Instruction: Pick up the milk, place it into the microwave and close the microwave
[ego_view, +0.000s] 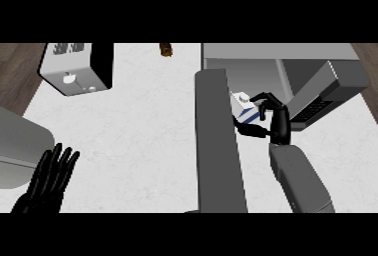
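White boxy milk carton (244, 107) is clamped by right hand (272, 117) fingers beside grey microwave door (219, 145); left hand (50, 180) is rested, fingers straight, over marbled worktop (140, 125).

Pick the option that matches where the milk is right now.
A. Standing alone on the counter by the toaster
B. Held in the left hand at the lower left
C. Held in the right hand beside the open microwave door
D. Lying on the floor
C: the right hand has its fingers curled round the milk, just right of the open microwave door; the left hand rests open at lower left.
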